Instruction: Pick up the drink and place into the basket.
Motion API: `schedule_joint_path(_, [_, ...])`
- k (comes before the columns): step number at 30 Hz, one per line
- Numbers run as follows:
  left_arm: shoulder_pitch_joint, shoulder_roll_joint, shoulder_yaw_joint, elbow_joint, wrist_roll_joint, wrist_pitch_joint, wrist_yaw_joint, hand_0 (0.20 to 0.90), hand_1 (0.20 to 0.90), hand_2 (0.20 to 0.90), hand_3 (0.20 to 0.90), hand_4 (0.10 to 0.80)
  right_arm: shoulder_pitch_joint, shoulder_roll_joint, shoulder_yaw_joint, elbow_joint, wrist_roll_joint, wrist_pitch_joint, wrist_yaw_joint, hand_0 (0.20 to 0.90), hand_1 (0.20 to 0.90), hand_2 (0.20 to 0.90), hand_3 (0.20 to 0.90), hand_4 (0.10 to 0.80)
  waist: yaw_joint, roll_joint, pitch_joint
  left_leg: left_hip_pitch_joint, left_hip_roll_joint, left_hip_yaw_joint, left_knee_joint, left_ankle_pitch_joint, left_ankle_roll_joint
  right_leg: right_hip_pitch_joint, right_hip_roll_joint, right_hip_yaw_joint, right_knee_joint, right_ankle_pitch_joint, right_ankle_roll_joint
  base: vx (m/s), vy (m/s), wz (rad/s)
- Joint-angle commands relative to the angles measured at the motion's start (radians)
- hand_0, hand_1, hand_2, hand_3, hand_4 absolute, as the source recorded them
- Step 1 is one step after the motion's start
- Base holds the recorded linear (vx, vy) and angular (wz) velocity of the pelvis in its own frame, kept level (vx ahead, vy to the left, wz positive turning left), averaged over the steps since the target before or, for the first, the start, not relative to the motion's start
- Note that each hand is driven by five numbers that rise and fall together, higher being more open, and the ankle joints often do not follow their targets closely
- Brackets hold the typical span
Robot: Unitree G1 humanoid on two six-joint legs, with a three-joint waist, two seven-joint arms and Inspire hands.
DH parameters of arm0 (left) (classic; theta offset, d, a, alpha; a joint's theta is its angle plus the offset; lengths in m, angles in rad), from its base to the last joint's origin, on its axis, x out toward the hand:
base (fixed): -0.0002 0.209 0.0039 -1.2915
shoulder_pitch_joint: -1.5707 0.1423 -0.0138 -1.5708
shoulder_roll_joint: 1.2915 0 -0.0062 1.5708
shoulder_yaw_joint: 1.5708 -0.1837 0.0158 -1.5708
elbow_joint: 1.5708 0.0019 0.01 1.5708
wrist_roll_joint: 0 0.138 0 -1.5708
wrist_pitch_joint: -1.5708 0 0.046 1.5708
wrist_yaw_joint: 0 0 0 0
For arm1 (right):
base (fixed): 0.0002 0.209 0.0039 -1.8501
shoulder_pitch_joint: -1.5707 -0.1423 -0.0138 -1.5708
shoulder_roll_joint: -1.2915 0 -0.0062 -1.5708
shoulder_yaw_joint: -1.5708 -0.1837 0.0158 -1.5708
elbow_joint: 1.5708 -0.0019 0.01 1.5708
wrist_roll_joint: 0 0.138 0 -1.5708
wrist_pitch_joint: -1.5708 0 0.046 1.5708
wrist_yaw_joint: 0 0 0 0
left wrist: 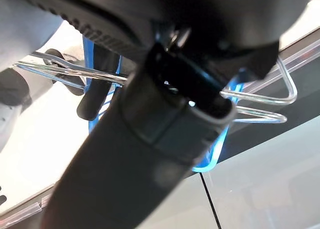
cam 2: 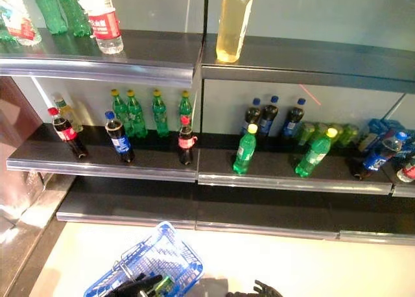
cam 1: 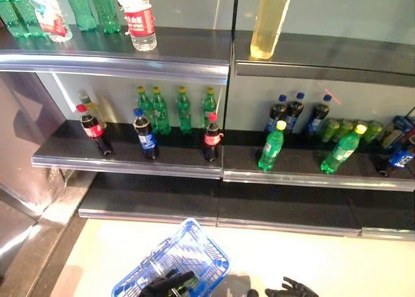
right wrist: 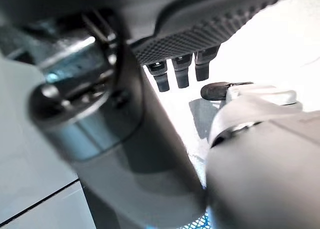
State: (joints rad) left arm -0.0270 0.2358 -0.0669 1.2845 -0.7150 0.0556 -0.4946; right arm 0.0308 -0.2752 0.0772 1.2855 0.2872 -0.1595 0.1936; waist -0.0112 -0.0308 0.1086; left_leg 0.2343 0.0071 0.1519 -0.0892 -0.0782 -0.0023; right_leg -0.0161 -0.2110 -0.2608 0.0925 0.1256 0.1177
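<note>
**Hands low by the basket, drinks on the shelf**

While the left hand (cam 1: pixel 170 284) curls its fingers round the blue basket (cam 1: pixel 194 248) handle, the right hand (cam 1: pixel 292 288) hangs at 5 o'clock, fingers relaxed, empty. Print on the drinks (cam 1: pixel 213 137) stays unreadable; they stand on the middle shelf (cam 1: pixel 130 161) at 12 o'clock.

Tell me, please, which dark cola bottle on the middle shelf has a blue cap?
The middle one of the three at left; its neighbours have red caps.

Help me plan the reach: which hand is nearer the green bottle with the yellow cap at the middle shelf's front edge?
Right. The right hand sits low, almost straight below that green bottle. The left hand is further left, at the blue basket.
</note>
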Motion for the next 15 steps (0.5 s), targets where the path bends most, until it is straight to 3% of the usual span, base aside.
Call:
schedule_joint_path(1, [-0.026,0.052,-0.009,-0.050,-0.030,-0.051,-0.072,0.300,0.300,0.300,0.200,0.100,-0.035,-0.027,-0.014,-0.014,0.019,-0.040,0.022,0.900,0.900,0.900,0.900,0.800,-0.002,0.030,0.005,-0.092,-0.060,-0.059,0.002,0.060,0.008,-0.095,-0.016,0.089,0.354,0.073,0.074,0.033,0.141,0.28])
schedule_joint_path(4, [-0.021,0.060,-0.013,-0.053,-0.037,-0.048,-0.063,0.300,0.300,0.300,0.200,0.100,-0.046,-0.036,-0.013,-0.006,0.023,-0.039,0.038,0.900,0.900,0.900,0.900,0.800,-0.014,0.033,0.013,-0.083,-0.062,-0.071,0.002,0.059,-0.001,-0.145,0.023,0.091,0.306,0.069,0.071,0.073,0.042,0.24])
schedule_joint_path(5, [-0.023,0.062,-0.015,-0.052,-0.038,-0.048,-0.063,0.300,0.300,0.300,0.200,0.100,-0.050,-0.035,-0.010,-0.004,0.027,-0.037,0.039,0.900,0.900,0.900,0.900,0.800,-0.017,0.028,0.016,-0.080,-0.066,-0.076,0.002,0.058,-0.004,-0.138,0.046,0.081,0.263,0.051,0.068,0.160,-0.060,0.11])
schedule_joint_path(6, [-0.031,0.068,-0.021,-0.045,-0.028,-0.047,-0.075,0.300,0.300,0.300,0.200,0.100,-0.054,-0.032,-0.002,0.003,0.043,-0.039,0.037,0.900,0.900,0.900,0.900,0.800,-0.024,0.013,0.018,-0.073,-0.082,-0.088,0.002,0.049,-0.009,-0.132,0.098,0.060,0.129,0.027,0.067,0.189,-0.077,0.17])
schedule_joint_path(8, [-0.041,0.071,-0.026,-0.041,-0.014,-0.043,-0.082,0.300,0.300,0.300,0.200,0.100,-0.050,-0.027,0.005,0.002,0.059,-0.043,0.032,0.900,0.900,0.900,0.900,0.800,-0.034,0.008,0.024,-0.062,-0.094,-0.104,0.002,0.041,-0.008,-0.144,0.132,0.052,0.045,0.027,0.066,0.259,-0.118,0.34])
schedule_joint_path(11, [-0.038,0.081,-0.032,-0.040,-0.004,-0.035,-0.096,0.300,0.300,0.300,0.200,0.100,-0.032,-0.023,0.007,0.010,0.057,-0.054,0.042,0.900,0.900,0.900,0.900,0.800,-0.077,0.020,0.034,-0.031,-0.110,-0.163,0.002,0.027,0.011,-0.242,0.189,0.140,0.047,0.058,0.056,0.334,-0.158,0.71])
schedule_joint_path(15, [-0.036,0.075,-0.039,-0.045,0.011,-0.033,-0.114,0.300,0.300,0.300,0.200,0.100,-0.019,-0.027,0.001,0.018,0.053,-0.049,0.029,0.900,0.900,0.900,0.900,0.800,-0.088,0.025,0.017,-0.019,-0.124,-0.210,0.002,0.018,0.017,-0.169,0.221,0.174,-0.009,0.021,0.014,0.288,-0.153,0.59])
